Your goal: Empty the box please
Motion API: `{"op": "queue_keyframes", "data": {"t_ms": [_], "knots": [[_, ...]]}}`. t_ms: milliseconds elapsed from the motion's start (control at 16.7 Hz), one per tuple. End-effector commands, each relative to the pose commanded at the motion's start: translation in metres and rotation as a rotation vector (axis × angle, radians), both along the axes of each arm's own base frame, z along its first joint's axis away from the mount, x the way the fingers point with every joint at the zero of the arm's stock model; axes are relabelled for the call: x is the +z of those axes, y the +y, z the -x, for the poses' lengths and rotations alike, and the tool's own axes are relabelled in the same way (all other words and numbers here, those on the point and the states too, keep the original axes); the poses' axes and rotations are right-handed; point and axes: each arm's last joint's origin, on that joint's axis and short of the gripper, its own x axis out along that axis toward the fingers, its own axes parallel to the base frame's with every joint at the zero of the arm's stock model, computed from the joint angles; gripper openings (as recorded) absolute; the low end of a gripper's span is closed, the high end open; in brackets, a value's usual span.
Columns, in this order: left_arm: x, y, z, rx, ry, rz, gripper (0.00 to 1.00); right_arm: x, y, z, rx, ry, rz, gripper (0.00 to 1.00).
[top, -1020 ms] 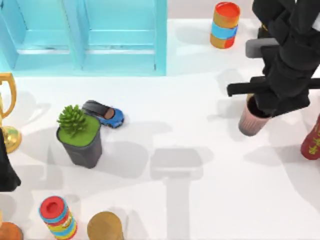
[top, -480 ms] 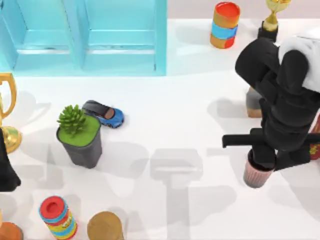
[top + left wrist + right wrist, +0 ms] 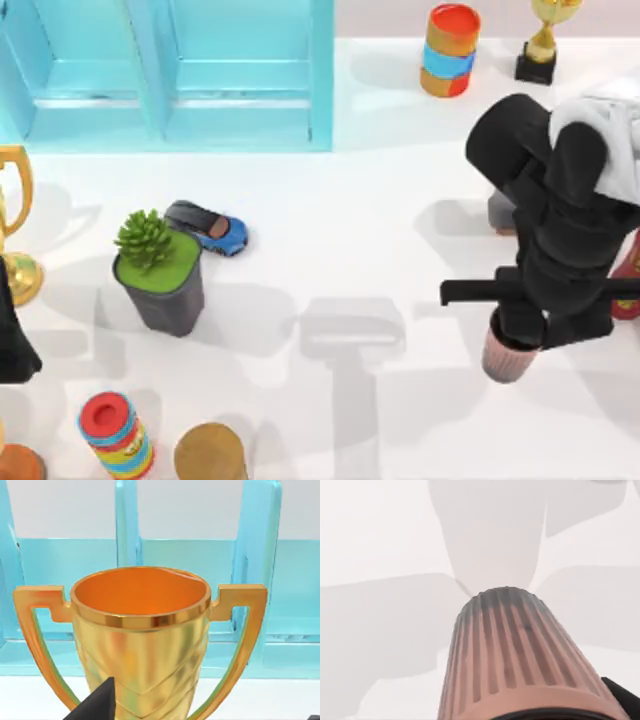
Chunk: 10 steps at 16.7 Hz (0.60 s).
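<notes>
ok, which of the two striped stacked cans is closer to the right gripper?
The one with the orange-red top at the table's far edge, up from the right gripper holding the pink ribbed cup. The other can sits near-left.

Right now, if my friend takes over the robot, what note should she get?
Right gripper: at the table's right side, shut on the ribbed pink cup, carrying it.
Left arm: parked at the table's left edge, near the gold trophy.
Blue box: at the table's back left; its compartments look empty.
Left to do: set the cup down on the table and let go.
</notes>
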Motion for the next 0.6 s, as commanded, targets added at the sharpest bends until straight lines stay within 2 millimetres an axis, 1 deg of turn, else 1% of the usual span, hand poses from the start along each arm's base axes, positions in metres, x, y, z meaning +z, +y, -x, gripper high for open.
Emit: {"op": "queue_keyframes", "data": {"t_ms": [360,600], "knots": [[0.000,0.000,0.000,0.000,0.000,0.000,1.00,-0.025,0.002,0.001,0.003,-0.005,-0.001,0.00],[0.000,0.000,0.000,0.000,0.000,0.000,1.00,-0.026,0.002,0.001,0.003,-0.004,-0.001,0.00]]}}
